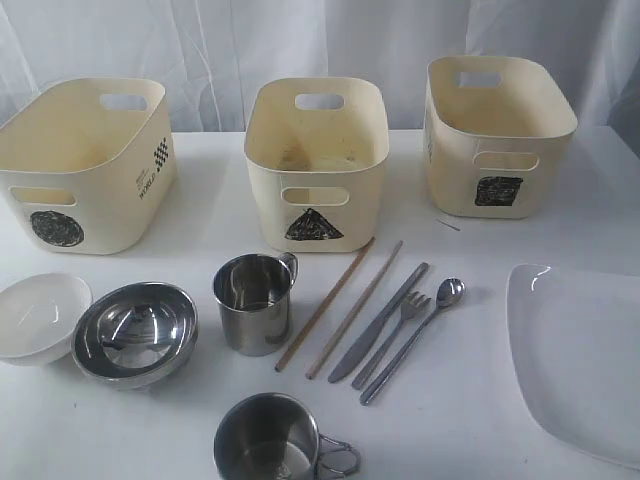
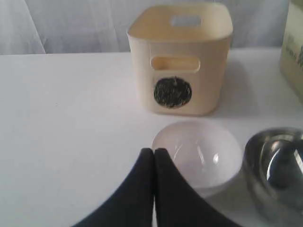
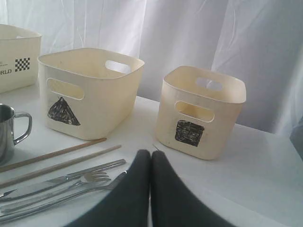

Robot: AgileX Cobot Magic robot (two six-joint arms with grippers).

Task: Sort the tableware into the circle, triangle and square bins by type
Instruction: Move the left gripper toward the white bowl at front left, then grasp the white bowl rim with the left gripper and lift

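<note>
A white table [image 1: 470,400] carries everything. Three cream plastic bins stand in a row at its far side. The circle-marked bin [image 2: 180,56] is straight ahead of the left gripper [image 2: 154,150], whose black fingers are pressed together on nothing. The square-marked bin [image 3: 201,111] is ahead of the right gripper [image 3: 151,152], whose fingers are likewise pressed together and empty. The triangle-marked bin [image 3: 87,92] stands ahead of the right gripper and off toward the left arm's side.

The large white square plate [image 1: 580,350] lies flat at the right edge of the exterior view; its place relative to the right gripper cannot be told. The steel bowl [image 2: 277,175] sits near the left gripper, on the right arm's side. The small white bowl [image 2: 199,156] rests just ahead of the left fingertips, between them and the circle-marked bin.

One steel handled mug [image 1: 252,303] stands upright beside the steel bowl, and the second steel handled mug [image 1: 268,440] stands nearer the front edge. The two wooden chopsticks [image 1: 325,305] lie side by side, slanted. Then come the steel knife [image 1: 378,322], steel fork [image 1: 414,303] and steel spoon [image 1: 449,292], parallel, close beside the right gripper on the left arm's side.
</note>
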